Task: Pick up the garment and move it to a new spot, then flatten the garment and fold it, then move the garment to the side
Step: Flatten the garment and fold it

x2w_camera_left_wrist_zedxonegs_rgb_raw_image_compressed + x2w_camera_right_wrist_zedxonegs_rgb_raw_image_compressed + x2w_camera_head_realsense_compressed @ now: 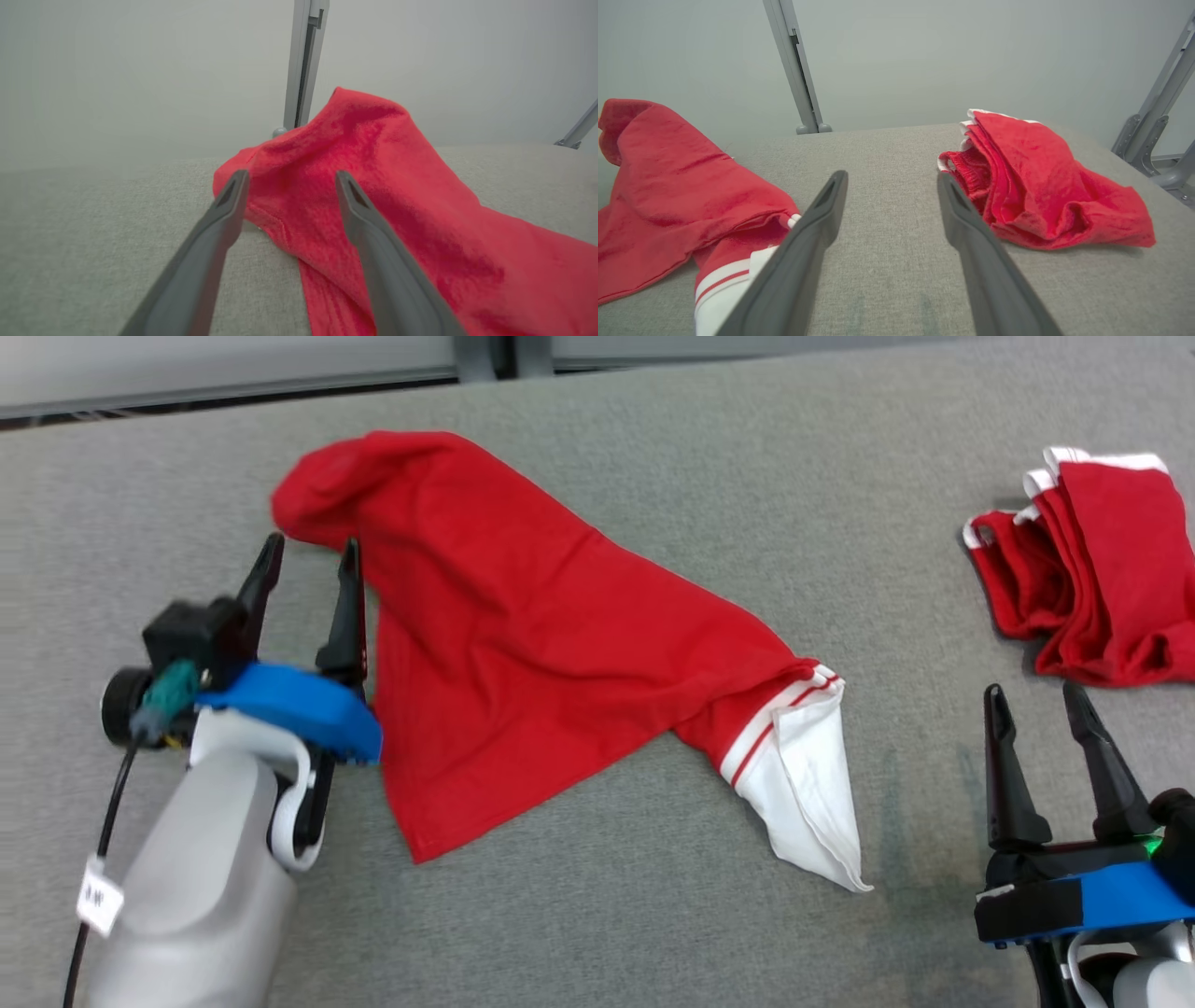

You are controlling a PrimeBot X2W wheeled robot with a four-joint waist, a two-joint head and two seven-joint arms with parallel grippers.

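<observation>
A red garment (523,625) with a white, red-striped end lies spread and rumpled on the grey table (653,448). Its far corner stands up in a hump (355,126). My left gripper (308,560) is open at the garment's left edge, its right finger close beside the cloth, nothing between the fingers. In the left wrist view the open left gripper (289,179) points at that raised corner. At the lower right my right gripper (1034,695) stands open over bare table, apart from the garment. The right wrist view shows the garment (677,186) to the left of the right gripper (892,179).
A second red pile (1092,569) of cloth with white trim lies at the table's right edge, seen again as a folded pile (1041,186) right of my right fingers. Metal frame posts (794,65) stand behind the table's far edge.
</observation>
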